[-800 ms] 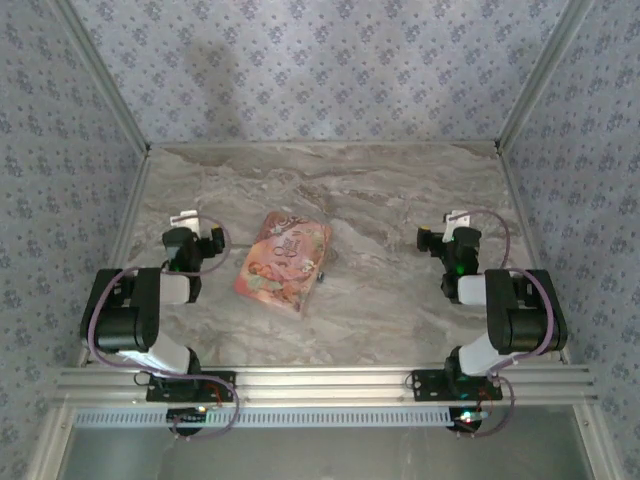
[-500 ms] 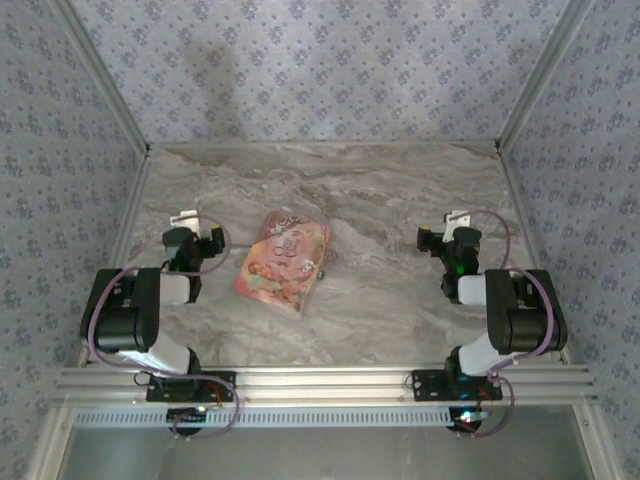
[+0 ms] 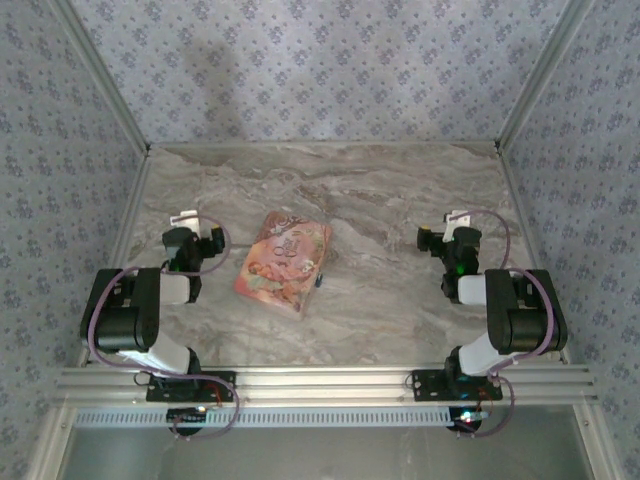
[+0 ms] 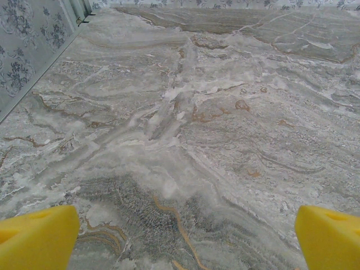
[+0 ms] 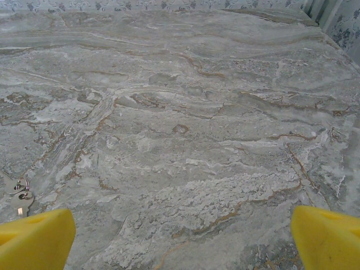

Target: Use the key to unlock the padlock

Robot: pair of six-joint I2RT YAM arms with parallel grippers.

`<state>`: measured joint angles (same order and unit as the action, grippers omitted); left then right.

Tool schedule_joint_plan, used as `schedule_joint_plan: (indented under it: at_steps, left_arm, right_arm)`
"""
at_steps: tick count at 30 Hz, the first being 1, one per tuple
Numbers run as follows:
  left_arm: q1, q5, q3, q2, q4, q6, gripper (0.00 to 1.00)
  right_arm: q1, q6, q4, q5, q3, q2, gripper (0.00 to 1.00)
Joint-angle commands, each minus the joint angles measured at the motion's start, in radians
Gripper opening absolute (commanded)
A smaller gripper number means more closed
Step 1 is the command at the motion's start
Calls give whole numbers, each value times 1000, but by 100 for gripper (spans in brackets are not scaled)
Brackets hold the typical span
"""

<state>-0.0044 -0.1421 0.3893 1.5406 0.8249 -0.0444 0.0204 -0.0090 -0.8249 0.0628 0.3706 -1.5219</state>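
The padlock (image 3: 318, 281) is a tiny blue speck on the marble, right beside the lower right edge of the flat pink pouch (image 3: 283, 262). The key (image 5: 21, 200) is a small silvery bunch on a ring, lying at the far left of the right wrist view, just beyond that gripper's left yellow fingertip (image 5: 35, 239). My left gripper (image 3: 200, 232) rests low, left of the pouch, open over bare marble (image 4: 185, 230). My right gripper (image 3: 440, 230) rests at the right side of the table, open with nothing between its fingers (image 5: 183, 230).
Patterned walls with metal corner posts close in the table on the left (image 3: 110, 110), back and right (image 3: 535, 90). The table's marble top (image 3: 380, 190) stretches between the pouch and the right gripper. An aluminium rail (image 3: 320, 383) runs along the near edge.
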Motion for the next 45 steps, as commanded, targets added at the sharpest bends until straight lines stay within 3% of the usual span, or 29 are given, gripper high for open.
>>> schedule_joint_plan:
  at_steps: [1, 5, 7, 10, 12, 15, 17, 20, 26, 30, 33, 38, 45]
  left_arm:
    - [2, -12, 19, -31, -8, 3, 98]
    - [0, -96, 131, -173, -340, -47, 98]
    - [1, -100, 147, -238, -416, -96, 98]
    - [10, -103, 176, -341, -543, -261, 98]
    - [24, -128, 224, -406, -718, -443, 98]
    - [36, 4, 237, -487, -813, -496, 98]
    - [29, 71, 238, -558, -893, -538, 98]
    - [-3, 116, 245, -667, -1086, -616, 98]
    - [-160, 117, 177, -895, -1400, -786, 93]
    - [-253, 130, 129, -1007, -1532, -918, 91]
    - [-312, 144, 110, -1057, -1578, -1008, 90]
    - [-468, 136, 68, -1065, -1510, -1127, 88]
    - [-629, 90, 18, -956, -1263, -1203, 89]
  right_arm:
    - [5, -3, 85, 9, 43, 48, 100]
    - [3, -8, 313, 8, 127, 179, 100]
    - [1, 30, 370, -7, 152, 233, 100]
    - [-7, 94, 426, -70, 196, 299, 100]
    - [-10, 214, 524, -71, 262, 328, 100]
    - [16, 516, 830, -53, 397, 331, 100]
    - [78, 571, 814, -299, 429, 290, 100]
    - [111, 650, 713, -515, 436, 228, 100]
    - [-7, 604, 800, -574, 547, 141, 100]
    - [-84, 581, 868, -649, 639, 29, 94]
    - [-162, 538, 934, -670, 715, -53, 92]
    - [-273, 487, 1017, -682, 851, -179, 90]
    - [-380, 443, 1103, -696, 1000, -331, 85]
